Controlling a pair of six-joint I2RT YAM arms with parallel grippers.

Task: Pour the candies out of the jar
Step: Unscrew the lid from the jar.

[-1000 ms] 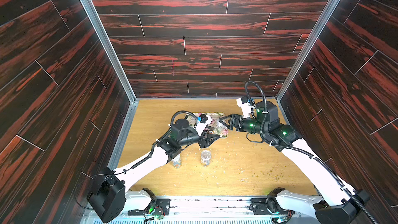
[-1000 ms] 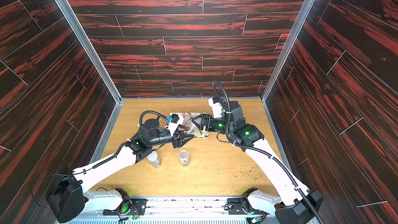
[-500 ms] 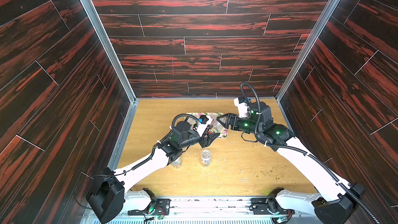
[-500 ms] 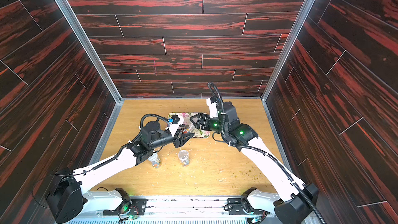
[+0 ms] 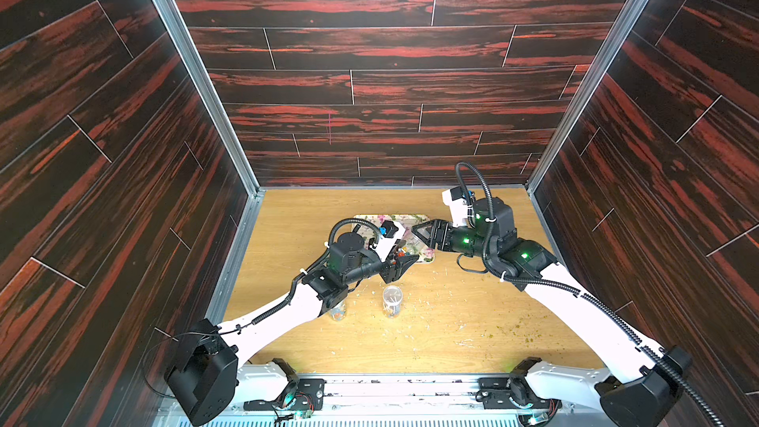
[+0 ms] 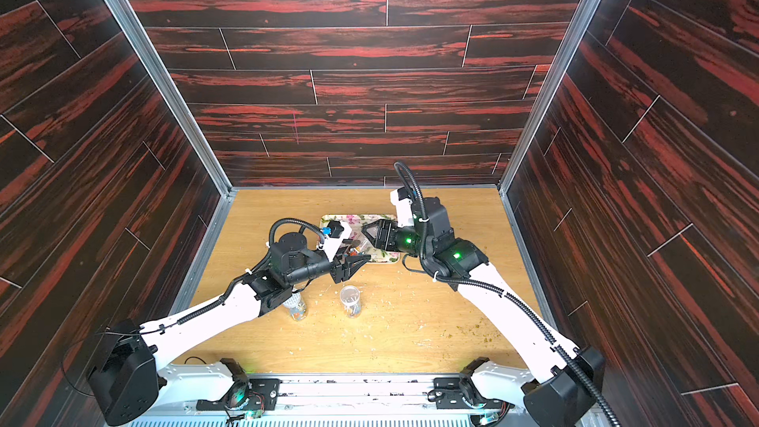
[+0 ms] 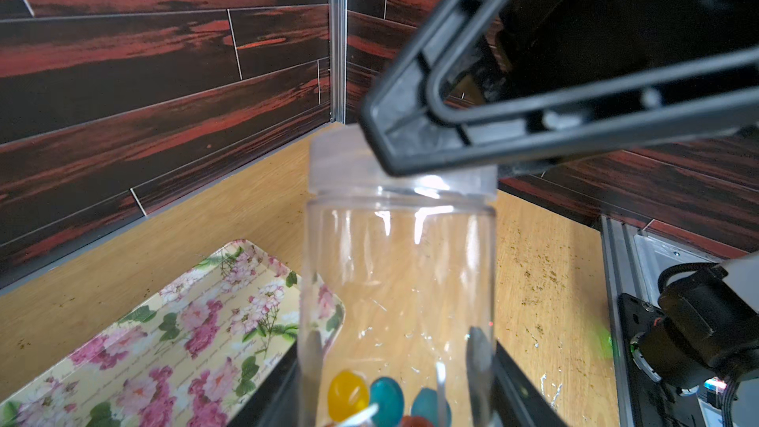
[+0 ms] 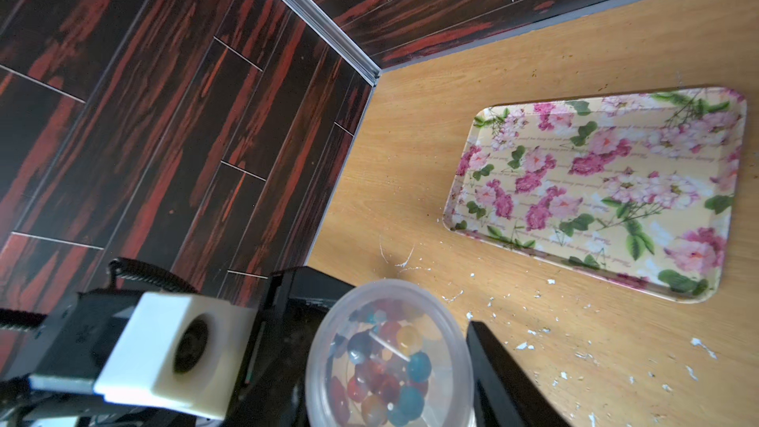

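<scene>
Candies point(image 8: 382, 371) lie bunched at the base of the clear jar point(image 7: 398, 273), between the jaws of your left gripper point(image 7: 394, 347), which clamps it aloft near the flowered tray point(image 8: 462, 186). Your right gripper point(image 5: 421, 232) straddles the lid point(image 7: 341, 166); you cannot tell whether it grips.

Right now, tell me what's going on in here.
The left gripper has its jaws clamped on a clear jar with the candies at its bottom. The lid is on. The right gripper is at the lid; whether it grips yet is unclear. No candies show on the flowered tray.
</scene>
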